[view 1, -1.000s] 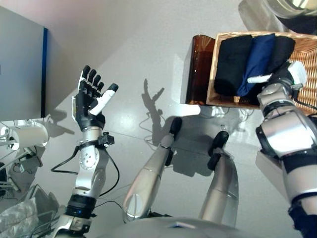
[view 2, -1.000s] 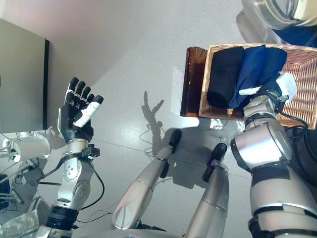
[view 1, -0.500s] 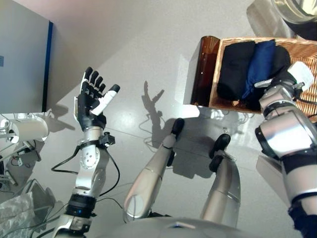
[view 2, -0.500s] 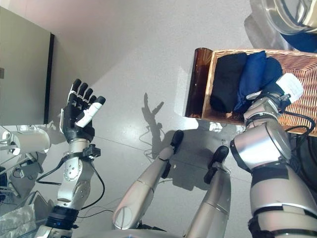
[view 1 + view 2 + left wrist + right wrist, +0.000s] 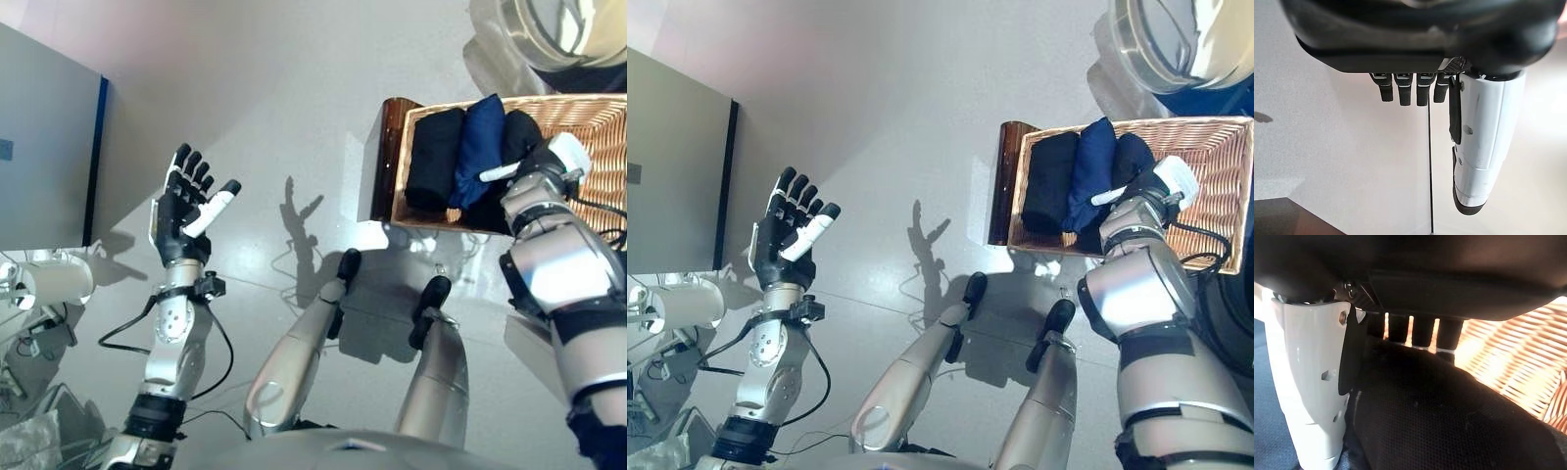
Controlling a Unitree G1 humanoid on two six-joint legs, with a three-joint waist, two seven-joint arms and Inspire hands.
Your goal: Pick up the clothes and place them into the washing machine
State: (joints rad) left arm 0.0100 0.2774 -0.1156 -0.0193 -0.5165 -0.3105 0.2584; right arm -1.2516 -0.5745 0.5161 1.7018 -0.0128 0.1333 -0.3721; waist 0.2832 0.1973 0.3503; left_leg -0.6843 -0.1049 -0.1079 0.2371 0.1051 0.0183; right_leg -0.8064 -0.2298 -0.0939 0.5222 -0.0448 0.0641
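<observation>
Fingers, left hand [image 5: 184, 208]: spread and straight, palm inward, raised over bare floor, holding nothing.
Fingers, right hand [image 5: 542, 163]: down among the clothes; from the head views I cannot tell how they sit.

Left eye view
Basket [image 5: 592, 124]: wicker, on the floor at upper right, well apart from the left hand.
Clothes: three rolled pieces side by side at the basket's left end: black roll [image 5: 431, 157], blue roll [image 5: 478, 147], dark roll [image 5: 519, 137].
Right hand: on the dark roll, its white thumb lying across toward the blue roll.
Brown panel [image 5: 384, 162]: translucent, standing against the basket's left wall.
Washer [image 5: 554, 34]: round door rim at the top right corner, just beyond the basket.
Cabinet [image 5: 44, 147]: grey block with a blue edge at the left.
Floor [image 5: 274, 108]: pale grey, glossy, sunlit patch near the basket.

Right eye view
Basket [image 5: 1215, 186]: same layout; the space right of the rolls shows bare wicker.
Washer [image 5: 1161, 39]: door ring and a blue patch below it.
White roll [image 5: 686, 304]: a cylinder low at the left, with wires beside it.

Left wrist view
Left hand [image 5: 1440, 44]: fingers hang straight in a row, thumb straight beside them, floor and a wall past them.
Foot of the wall: a thin dark line.

Right wrist view
Right hand [image 5: 1308, 396]: fingers reach down behind the dark roll [image 5: 1449, 416], tips hidden; white thumb against its side. Whether it is gripped cannot be told.
Wicker [image 5: 1518, 362]: lit weave beyond the fingers.
Blue cloth [image 5: 1268, 431]: next to the thumb.
</observation>
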